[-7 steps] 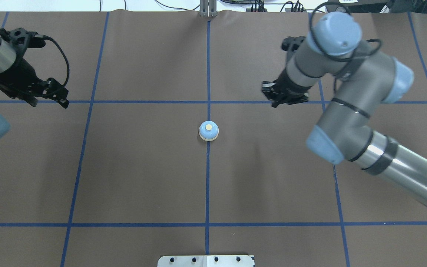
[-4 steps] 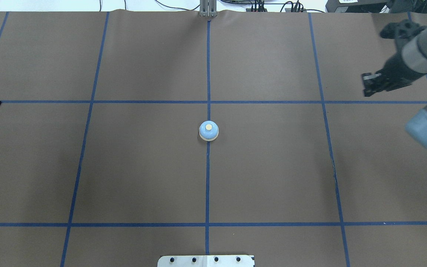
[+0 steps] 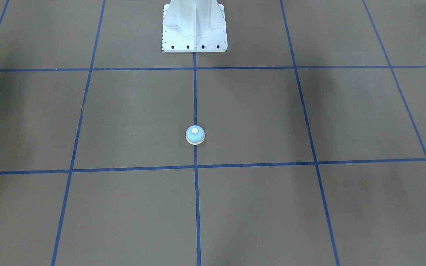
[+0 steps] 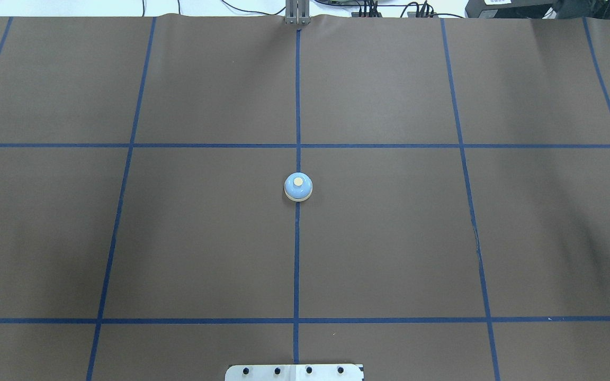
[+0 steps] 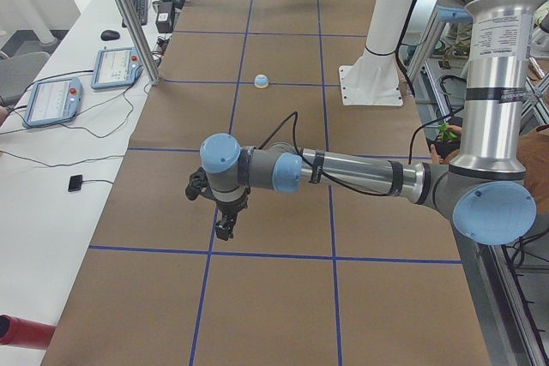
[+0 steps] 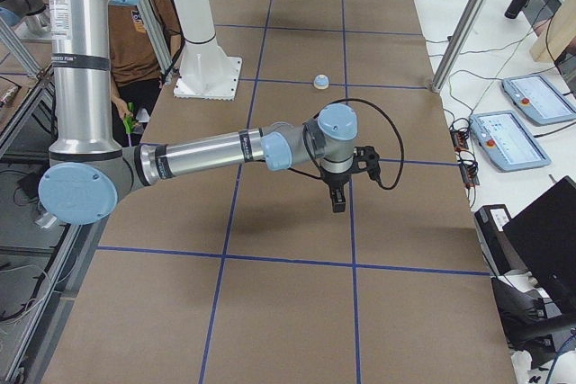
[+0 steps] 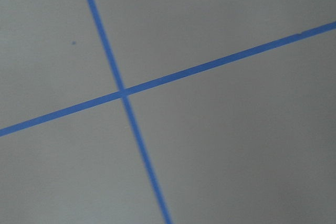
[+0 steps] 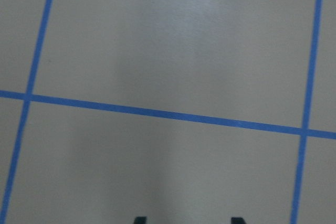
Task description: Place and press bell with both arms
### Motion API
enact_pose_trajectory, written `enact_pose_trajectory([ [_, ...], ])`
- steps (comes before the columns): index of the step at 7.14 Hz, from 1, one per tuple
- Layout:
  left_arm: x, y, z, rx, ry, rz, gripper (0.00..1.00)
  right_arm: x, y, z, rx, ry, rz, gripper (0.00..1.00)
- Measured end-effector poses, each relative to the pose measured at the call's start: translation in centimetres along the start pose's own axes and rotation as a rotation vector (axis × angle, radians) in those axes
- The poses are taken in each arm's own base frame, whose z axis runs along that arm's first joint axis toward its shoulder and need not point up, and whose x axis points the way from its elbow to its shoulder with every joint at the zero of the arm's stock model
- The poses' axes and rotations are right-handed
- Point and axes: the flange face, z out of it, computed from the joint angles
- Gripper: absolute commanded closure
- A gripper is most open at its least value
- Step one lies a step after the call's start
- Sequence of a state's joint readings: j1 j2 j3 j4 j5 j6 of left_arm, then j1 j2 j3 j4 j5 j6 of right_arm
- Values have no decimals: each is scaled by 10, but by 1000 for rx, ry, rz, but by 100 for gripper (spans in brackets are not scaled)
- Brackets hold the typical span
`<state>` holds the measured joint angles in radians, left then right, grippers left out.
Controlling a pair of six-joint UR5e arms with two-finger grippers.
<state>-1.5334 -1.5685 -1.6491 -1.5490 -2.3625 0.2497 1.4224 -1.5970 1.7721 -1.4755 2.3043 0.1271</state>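
Right end effector (image 6: pixel 337 202): hangs fingers-down above bare worktop (image 4: pixel 204 238) in the middle of the exterior right frame. In its wrist view two dark fingertips (image 8: pixel 237 220) show at the bottom edge, set well apart, with only brown surface between them, so it is spread and grips nothing. Left end effector (image 5: pixel 224 229): seen only in the exterior left view, centre-left of frame, pointing down over the worktop and touching nothing visible. How far its jaws stand apart I cannot tell, and its wrist view shows only a crossing of blue tape. Count: one bell (image 4: pixel 298 187), upright on the central blue line at mid-frame overhead, cream button up, well apart from both end effectors. Two arms, the left arm (image 5: pixel 360 176) and the right arm (image 6: pixel 207 150), each stretch low and roughly level across the worktop. One white pedestal (image 3: pixel 194 26) stands at top centre of the front-facing frame. Surface: brown paper covering marked into a grid with blue tape, faintly creased. Room: a white side bench carries two teach pendants (image 5: pixel 54 100), and cables run along the far edge.
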Motion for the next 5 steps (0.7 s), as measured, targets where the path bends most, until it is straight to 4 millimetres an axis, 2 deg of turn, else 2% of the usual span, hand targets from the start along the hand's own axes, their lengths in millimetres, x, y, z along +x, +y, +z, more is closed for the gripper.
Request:
enact_pose_trajectory([
  [1,-17,8,3,1,23,-4,1,27,7,4,-11,-6,-21,0],
  [2,-24,11,5,-1,33,-15,1,43,12,9,-21,-27,-24,0],
  [5,-27,12,2,3,30,-50,1,49,14,11,-21,-70,-27,0],
])
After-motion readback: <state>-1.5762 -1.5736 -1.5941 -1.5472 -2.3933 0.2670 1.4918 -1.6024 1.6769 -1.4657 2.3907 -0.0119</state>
